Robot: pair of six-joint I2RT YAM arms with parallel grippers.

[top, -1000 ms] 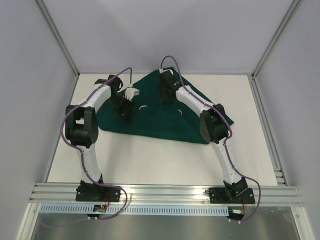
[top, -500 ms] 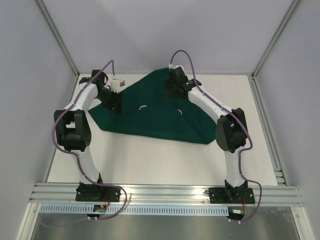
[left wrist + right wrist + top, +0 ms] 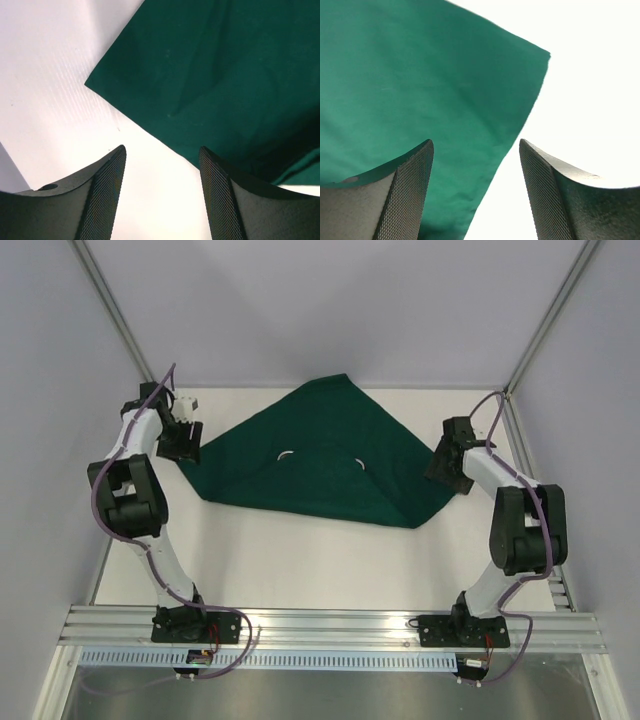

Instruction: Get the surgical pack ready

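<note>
Green cloth: folded into a triangle on the table, long near edge running left to right | my left gripper: jaws apart, empty, just outside the left corner | my right gripper: jaws apart, empty, at the right corner | each arm is nearest its own corner.

Two slender arms of matching build, left arm and right arm: white tubular links set between bulky black joint housings. Along each, a thin purple cable in loose loops, down to black base mounts with tiny red-tipped wires beneath. Near the left wrist, a small white block. Up close on left gripper and right gripper, broad curved black fingers, inner faces covered in fine mesh-like texture, outer shells smooth and dark grey.
</note>
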